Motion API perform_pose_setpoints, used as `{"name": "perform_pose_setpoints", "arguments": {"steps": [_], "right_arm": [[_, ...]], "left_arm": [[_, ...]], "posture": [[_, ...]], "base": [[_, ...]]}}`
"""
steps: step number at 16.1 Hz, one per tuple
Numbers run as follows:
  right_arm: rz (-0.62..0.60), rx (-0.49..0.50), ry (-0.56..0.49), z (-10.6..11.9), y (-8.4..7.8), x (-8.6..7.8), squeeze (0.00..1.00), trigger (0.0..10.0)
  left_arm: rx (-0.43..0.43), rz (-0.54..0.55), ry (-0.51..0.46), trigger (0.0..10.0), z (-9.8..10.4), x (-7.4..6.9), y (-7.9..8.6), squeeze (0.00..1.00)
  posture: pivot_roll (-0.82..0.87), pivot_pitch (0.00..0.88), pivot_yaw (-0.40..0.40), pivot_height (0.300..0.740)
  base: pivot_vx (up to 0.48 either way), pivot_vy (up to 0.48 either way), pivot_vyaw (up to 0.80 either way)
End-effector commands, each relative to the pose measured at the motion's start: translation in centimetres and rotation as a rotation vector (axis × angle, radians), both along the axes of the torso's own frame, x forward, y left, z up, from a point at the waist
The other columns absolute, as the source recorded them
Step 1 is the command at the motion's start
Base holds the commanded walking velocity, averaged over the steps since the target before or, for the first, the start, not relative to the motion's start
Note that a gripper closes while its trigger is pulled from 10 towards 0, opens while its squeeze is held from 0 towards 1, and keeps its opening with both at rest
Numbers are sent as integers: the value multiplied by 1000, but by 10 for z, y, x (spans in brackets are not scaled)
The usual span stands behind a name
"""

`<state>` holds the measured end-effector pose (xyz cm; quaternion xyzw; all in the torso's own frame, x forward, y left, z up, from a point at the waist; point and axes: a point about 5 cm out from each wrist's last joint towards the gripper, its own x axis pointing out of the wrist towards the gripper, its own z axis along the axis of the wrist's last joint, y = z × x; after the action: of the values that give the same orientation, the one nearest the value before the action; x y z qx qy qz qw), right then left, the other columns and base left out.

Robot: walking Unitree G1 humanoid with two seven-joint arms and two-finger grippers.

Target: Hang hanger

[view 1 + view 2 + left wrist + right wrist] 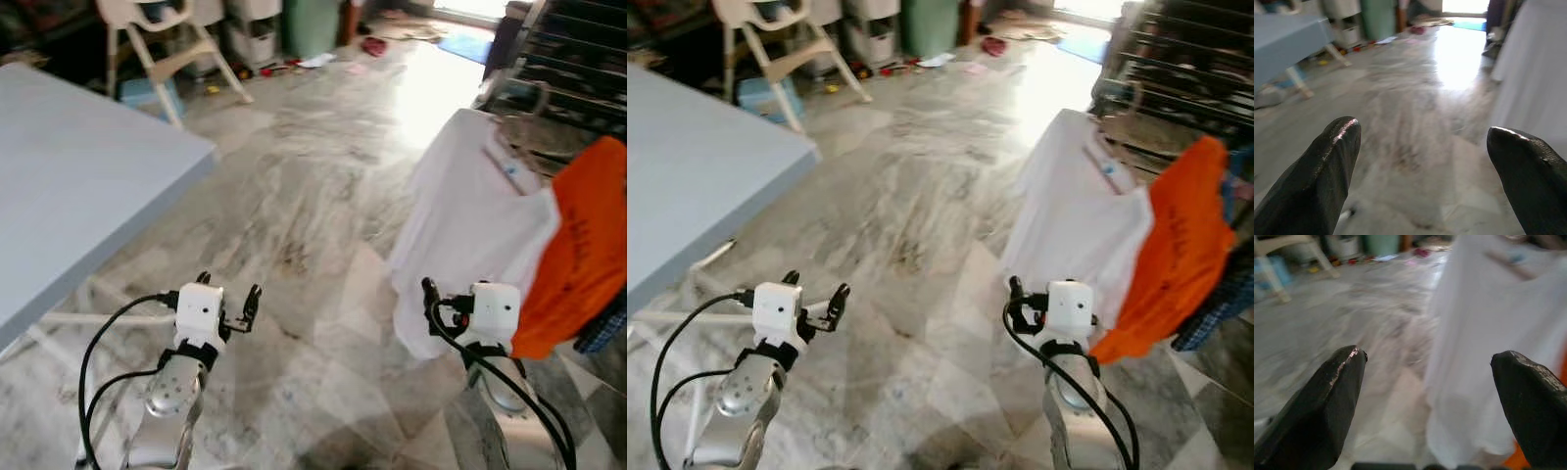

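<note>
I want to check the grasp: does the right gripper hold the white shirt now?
No, the right gripper is open with nothing between its fingers, and the white shirt hangs ahead of it, untouched.

I see a grey-blue tabletop (69, 166) at left, over a marble floor (294, 196). A beige chair (162, 39) stands beyond it, near a green bin (312, 24) and white drawers (253, 34). A red item (373, 45) and a blue mat (465, 46) lie far back. A dark clothes rack stands at right. Sunlight glares on the floor.
</note>
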<state>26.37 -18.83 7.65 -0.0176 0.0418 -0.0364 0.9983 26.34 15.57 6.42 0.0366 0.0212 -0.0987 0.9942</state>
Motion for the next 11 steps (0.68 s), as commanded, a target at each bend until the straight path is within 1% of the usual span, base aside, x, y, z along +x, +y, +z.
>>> {"name": "perform_pose_setpoints", "arguments": {"steps": [1,5,11], "right_arm": [[-17,-4,-8,2,-4,0,0,10000],[-8,-18,-16,4,-4,-3,0,10000],[-5,-35,-24,5,-8,-2,0,10000]], "left_arm": [[0,-9,15,10000,-2,2,1,0],[-15,-21,26,10000,-6,3,-2,0],[-25,-28,35,10000,-9,3,-8,0]], "posture": [[0,114,-3,740],[-17,109,-8,740],[-13,107,-9,740]], "base": [[382,0,-800],[417,0,-800],[422,0,0]]}}
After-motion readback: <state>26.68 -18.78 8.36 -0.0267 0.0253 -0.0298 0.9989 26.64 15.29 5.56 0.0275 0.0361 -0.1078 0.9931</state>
